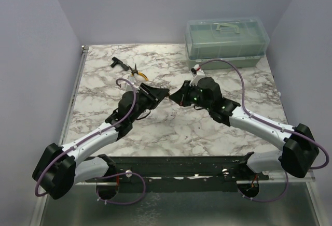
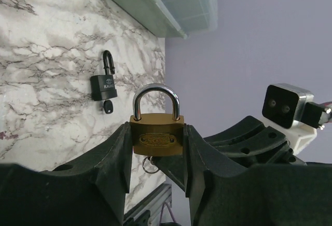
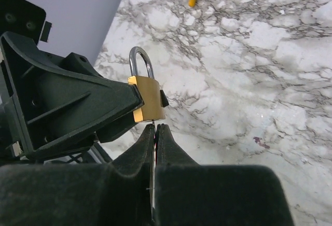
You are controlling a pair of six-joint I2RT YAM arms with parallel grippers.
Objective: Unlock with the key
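A small brass padlock (image 2: 156,139) with its steel shackle (image 2: 155,92) closed is held upright off the table by my left gripper (image 2: 156,130), which is shut on its two sides. In the right wrist view the padlock (image 3: 148,100) sits just above my right gripper (image 3: 155,128). That gripper is shut on the thin silver key (image 3: 153,123), whose tip meets the lock's underside. The key's ring (image 2: 150,165) hangs below the lock. From above, both grippers (image 1: 162,93) (image 1: 179,95) meet at mid-table, and the lock is mostly hidden between them.
A black padlock (image 2: 104,85) with a black-headed key (image 2: 107,107) lies on the marble table (image 1: 171,127). Yellow-handled pliers (image 1: 139,73) and small dark bits (image 1: 118,62) lie at the back left. A clear plastic box (image 1: 226,42) stands at the back right.
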